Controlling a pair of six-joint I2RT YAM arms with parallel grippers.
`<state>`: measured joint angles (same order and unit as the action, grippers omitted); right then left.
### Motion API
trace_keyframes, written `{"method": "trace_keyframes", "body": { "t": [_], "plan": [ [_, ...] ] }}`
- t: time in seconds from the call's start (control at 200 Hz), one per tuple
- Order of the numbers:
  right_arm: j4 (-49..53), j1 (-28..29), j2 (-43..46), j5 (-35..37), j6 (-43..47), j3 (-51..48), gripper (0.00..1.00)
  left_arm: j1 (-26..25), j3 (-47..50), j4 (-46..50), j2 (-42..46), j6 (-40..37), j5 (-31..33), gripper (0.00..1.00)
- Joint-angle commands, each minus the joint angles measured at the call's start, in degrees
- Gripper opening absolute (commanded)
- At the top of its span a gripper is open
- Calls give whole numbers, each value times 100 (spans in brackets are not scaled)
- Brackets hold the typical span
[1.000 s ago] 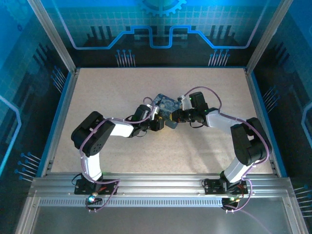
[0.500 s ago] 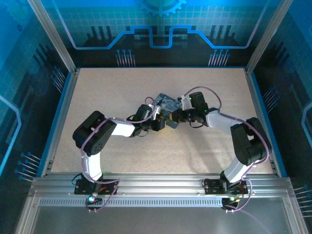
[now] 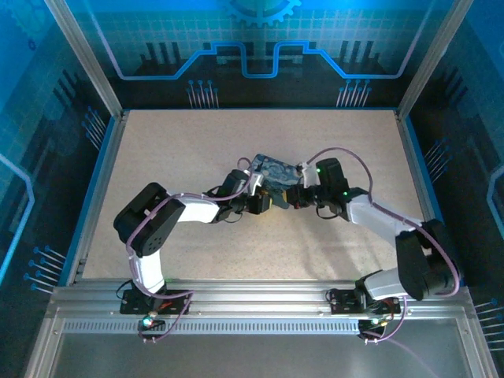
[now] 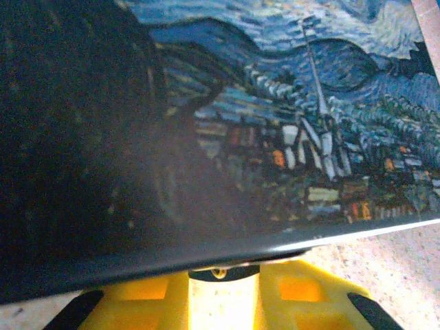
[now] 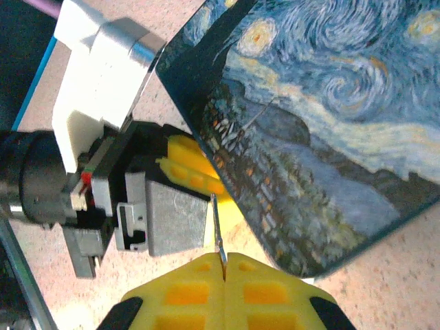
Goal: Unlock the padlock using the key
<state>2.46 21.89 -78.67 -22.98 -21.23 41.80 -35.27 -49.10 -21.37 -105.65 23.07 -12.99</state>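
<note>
Surface: 1 tabletop (image 3: 173, 157), speckled beige, edged with a blue border, with a ribbed aluminium rail along the near side.

Room: 1 enclosure of blue-lit panels printed with grid and circuit lines, held by pale metal corner posts.

Arms: 2, white and black with purple cables, both reaching in to meet at the middle of the tabletop.

Tin (image 3: 276, 168): 1, painted with a blue swirling night sky, lying at the centre just beyond the 2 sets of fingers.

Padlock (image 5: 177, 221): 1, a small grey metal block held in the yellow fingers of the left gripper (image 4: 221, 282), just beside the tin's near edge. Its shackle cannot be made out.

Key (image 5: 217, 230): 1, a thin dark metal sliver pinched between the closed yellow fingers of the right gripper (image 5: 225, 260). It stands out from the fingertips, with its tip right at the padlock's edge, between the padlock and the tin.
</note>
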Motion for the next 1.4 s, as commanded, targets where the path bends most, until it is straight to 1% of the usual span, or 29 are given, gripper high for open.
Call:
{"method": "trace_keyframes", "body": {
  "t": [0.0, 0.12, 0.25, 0.565, 0.72, 0.825, 0.945, 1.166, 1.396],
  "plan": [
    [146, 95, 303, 7, 299, -396, 0, -40, -190, 228, 349, 275, -180, 19],
    [54, 112, 472, -48, 419, -674, 0, -48, -184, 374, 465, 533, -237, 18],
    [106, 160, 451, -13, 600, -691, 0, -53, -233, 603, 539, 801, -389, 18],
    [220, 123, -272, 448, 1182, -96, 0, -143, -323, 954, 668, 1110, -476, 17],
    [116, 120, -350, 475, 1328, 13, 0, -165, -403, 1113, 711, 1421, -511, 15],
    [66, 198, -199, 453, 1399, -191, 0, -206, -448, 1138, 736, 1599, -538, 13],
    [-177, 293, 34, 417, 1326, -681, 0, -235, -530, 1235, 743, 1720, -538, 12],
    [-767, 613, 433, 692, 1198, -1395, 0, -244, -579, 1237, 741, 2079, -511, 9],
    [-1286, 749, 218, 783, 1174, -1552, 0, -260, -592, 1223, 756, 2259, -494, 8]
  ]
}}
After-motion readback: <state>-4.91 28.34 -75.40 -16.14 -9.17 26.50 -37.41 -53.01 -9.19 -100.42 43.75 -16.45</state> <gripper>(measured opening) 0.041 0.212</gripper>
